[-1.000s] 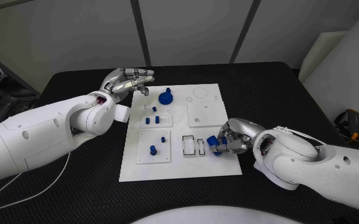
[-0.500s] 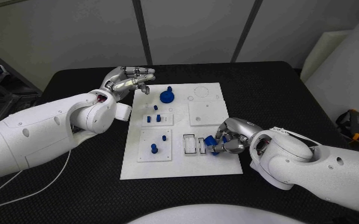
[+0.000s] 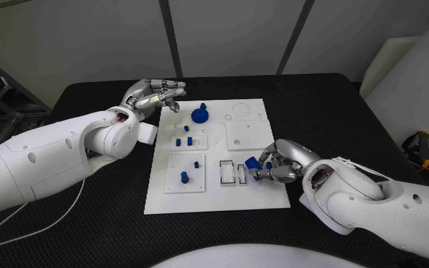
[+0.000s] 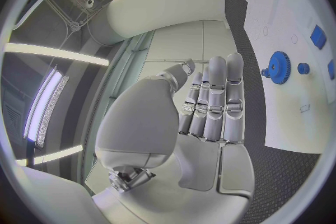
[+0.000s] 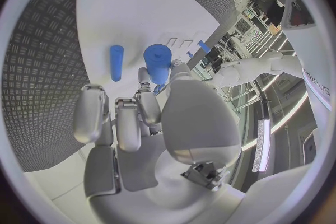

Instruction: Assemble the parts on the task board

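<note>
Change: right hand (image 3: 279,164) has shifted slightly toward the lower right of the head view since the earlier frames, with its fingers now reaching back toward the two slots; left hand (image 3: 157,97) has stayed in place.
Right hand: grasping a blue part (image 3: 257,167) between its fingers, low on the board's right side, just beside the slots (image 3: 230,173). The right wrist view shows a thick blue cylinder (image 5: 158,63) at the fingertips and a thinner blue peg (image 5: 116,61) lying on the white surface near it.
Left hand: released, fingers straight and held together, nothing in it; hovers at the board's upper left corner, off its edge.
Board: white plate (image 3: 214,201) lies in the middle of the frame on the black table (image 3: 331,103).
Done, as judged: a blue gear (image 3: 199,116) stands near the board's top, small blue pegs (image 3: 183,142) sit in the upper left panel and others (image 3: 186,177) in the lower left panel.
Left, as judged: the held part is not yet seated; both slots appear open, and the right panel (image 3: 247,136) and the circular outlines above it carry nothing.
Surface: black table top with a fine textured pattern, seen in the wrist views.
Room: pale wall panels with dark seams behind the table; ceiling light strips show in the left wrist view.
</note>
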Tool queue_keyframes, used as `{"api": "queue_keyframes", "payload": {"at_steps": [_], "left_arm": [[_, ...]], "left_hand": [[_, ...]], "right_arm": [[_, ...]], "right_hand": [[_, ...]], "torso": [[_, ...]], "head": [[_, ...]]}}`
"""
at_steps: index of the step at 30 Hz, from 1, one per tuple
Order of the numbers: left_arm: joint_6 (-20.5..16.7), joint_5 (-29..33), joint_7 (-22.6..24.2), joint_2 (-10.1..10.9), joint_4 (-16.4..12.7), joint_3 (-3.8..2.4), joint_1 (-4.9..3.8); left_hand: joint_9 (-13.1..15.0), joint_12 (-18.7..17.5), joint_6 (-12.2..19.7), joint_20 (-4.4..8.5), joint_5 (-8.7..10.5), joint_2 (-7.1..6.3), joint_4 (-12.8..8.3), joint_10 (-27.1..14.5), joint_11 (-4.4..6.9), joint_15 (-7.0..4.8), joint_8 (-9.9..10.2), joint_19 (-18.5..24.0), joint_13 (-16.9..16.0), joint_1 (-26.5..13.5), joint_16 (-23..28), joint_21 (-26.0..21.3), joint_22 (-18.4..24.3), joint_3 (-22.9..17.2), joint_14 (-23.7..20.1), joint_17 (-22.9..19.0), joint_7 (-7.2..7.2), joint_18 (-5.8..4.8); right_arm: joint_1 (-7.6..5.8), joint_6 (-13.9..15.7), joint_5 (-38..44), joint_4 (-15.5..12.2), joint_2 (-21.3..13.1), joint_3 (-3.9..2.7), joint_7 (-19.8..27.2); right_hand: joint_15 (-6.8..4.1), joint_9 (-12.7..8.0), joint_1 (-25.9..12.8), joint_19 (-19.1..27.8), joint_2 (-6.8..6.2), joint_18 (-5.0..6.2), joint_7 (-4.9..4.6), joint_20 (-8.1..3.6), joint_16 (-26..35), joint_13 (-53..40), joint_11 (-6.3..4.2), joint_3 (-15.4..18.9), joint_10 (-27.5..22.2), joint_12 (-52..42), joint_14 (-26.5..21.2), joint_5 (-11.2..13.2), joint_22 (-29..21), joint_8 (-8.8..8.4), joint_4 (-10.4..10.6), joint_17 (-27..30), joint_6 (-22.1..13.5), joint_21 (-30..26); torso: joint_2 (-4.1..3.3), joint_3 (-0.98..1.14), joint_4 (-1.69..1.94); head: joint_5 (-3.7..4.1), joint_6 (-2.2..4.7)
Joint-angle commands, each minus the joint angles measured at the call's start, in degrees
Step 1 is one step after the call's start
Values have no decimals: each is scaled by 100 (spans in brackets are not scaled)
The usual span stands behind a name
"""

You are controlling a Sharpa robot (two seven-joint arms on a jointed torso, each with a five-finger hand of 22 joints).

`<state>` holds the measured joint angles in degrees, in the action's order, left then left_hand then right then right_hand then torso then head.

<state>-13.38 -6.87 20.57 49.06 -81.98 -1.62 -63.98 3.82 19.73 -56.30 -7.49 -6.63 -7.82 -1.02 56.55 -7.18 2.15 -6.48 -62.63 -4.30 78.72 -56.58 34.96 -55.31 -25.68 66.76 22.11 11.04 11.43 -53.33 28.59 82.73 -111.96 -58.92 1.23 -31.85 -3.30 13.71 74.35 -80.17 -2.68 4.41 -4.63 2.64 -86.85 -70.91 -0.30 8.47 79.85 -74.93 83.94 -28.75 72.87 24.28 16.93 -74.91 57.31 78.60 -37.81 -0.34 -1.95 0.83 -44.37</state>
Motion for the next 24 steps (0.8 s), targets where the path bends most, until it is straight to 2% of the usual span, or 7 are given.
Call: {"api": "queue_keyframes", "payload": {"at_steps": [1,5,12,14,19,24], "left_arm": [[79,20,5,-5,-3,-4,-6],[80,20,2,-9,-1,-4,-6],[93,20,2,-24,-7,-5,-6],[95,20,2,-24,-9,-5,-6],[100,20,1,-25,-10,-5,-6],[106,20,-1,-36,-10,-5,-7]], "left_hand": [[6,36,37,-30,8,19,-2,-54,2,5,-5,26,-6,-23,-15,-30,5,20,-31,-5,6,-98],[6,36,37,-30,8,19,-2,-54,2,5,-5,26,-6,-23,-15,-30,5,20,-31,-5,6,-98],[6,36,37,-30,8,19,-2,-54,2,5,-5,26,-6,-23,-15,-30,5,20,-31,-5,6,-98],[6,36,37,-30,8,19,-2,-54,2,5,-5,26,-6,-23,-15,-30,5,20,-31,-5,6,-98],[6,36,37,-30,8,19,-2,-54,2,5,-5,26,-6,-23,-15,-30,5,20,-31,-5,6,-98],[6,36,37,-30,8,19,-2,-54,2,5,-5,26,-6,-23,-15,-30,5,20,-31,-5,6,-98]], "right_arm": [[-10,498,-334,-71,16,-3,28],[-12,431,-546,-66,174,-5,43],[-13,-64,-751,56,537,-6,-1],[-13,-119,-770,90,607,-7,-14],[-13,-220,-798,167,786,-8,-61],[-14,-318,-782,235,875,-9,-136]], "right_hand": [[-55,34,-14,-23,69,-58,53,-1,-27,14,6,19,24,-3,468,-65,5,37,-28,-810,51,19],[-57,42,-30,-20,71,-58,55,-3,-28,22,5,33,19,10,468,-91,3,40,-24,-815,52,17],[-59,75,-165,8,116,-49,63,-7,-4,90,2,101,-20,95,456,-92,-38,52,-17,-762,77,-14],[-62,87,-191,7,125,-49,70,-8,-6,81,-4,116,-14,95,457,-93,-35,63,-17,-770,96,-13],[-77,133,-293,-1,149,-52,94,-19,-12,59,-24,174,4,97,461,-68,-17,98,-15,-785,148,-4],[-104,220,-464,-8,180,-54,136,-42,-15,19,-56,276,34,95,463,84,-4,167,-18,-796,218,2]], "torso": [[-3,-14,15],[-9,-10,10],[-4,-10,18],[-3,-12,24],[-8,-3,1],[-5,-6,2]], "head": [[-4,2],[-36,-7],[-45,-20],[-47,-23],[-82,-29],[-70,-27]]}}
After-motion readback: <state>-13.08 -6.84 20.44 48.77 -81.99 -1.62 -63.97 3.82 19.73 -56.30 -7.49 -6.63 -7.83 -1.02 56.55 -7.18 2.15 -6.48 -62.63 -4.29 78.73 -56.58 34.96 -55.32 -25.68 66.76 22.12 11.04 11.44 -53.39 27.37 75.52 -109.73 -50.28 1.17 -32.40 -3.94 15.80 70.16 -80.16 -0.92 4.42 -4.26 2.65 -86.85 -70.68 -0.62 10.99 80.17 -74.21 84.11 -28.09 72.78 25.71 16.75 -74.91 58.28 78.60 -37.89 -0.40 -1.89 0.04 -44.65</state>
